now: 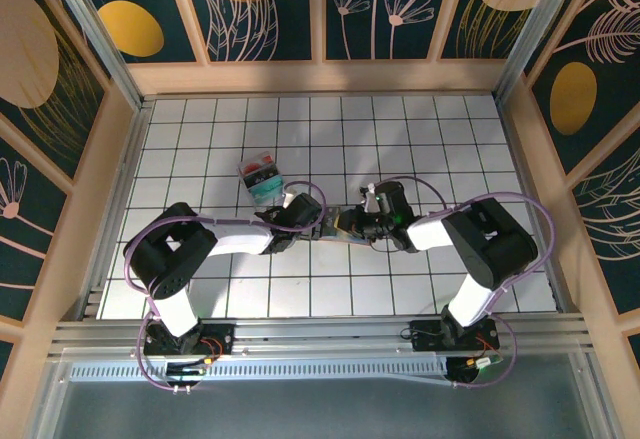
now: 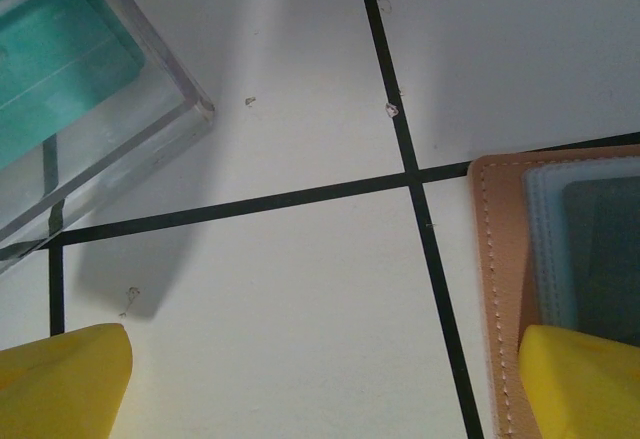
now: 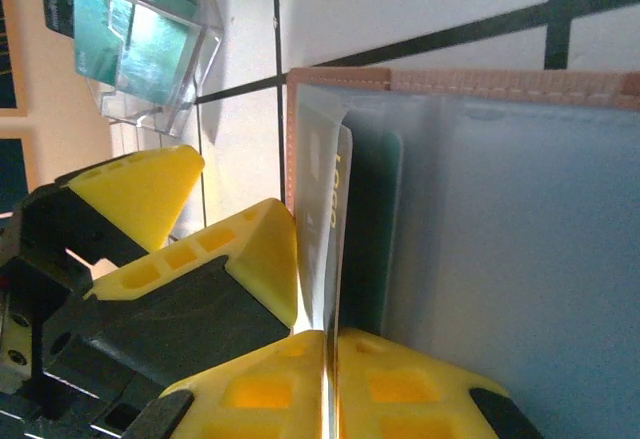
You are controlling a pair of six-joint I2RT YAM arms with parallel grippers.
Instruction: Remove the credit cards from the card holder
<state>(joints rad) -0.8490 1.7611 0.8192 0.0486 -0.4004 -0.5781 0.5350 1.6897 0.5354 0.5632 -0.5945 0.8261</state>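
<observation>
Mid-surface, between the two arms: card holder (image 1: 335,229) lies open and flat on the white tiled surface (image 1: 450,129), tan stitched rim, grey-blue pockets facing up. Right claw (image 3: 330,344) is clamped together on the edge of a pale credit card (image 3: 322,209) with yellow lettering. That card stands at the pocket nearest the holder's stitched edge; how far out it is, cannot tell. A dark green credit card (image 3: 385,209) sits in the pocket just beside it. Left claw (image 2: 320,389) has its jaws wide apart and grips nothing. One yellow finger (image 2: 580,379) lies over the holder's corner, the other is above bare tile; whether it presses down, cannot tell. Clear plastic box (image 2: 100,89) with teal contents sits near the left claw, apart from the holder.
</observation>
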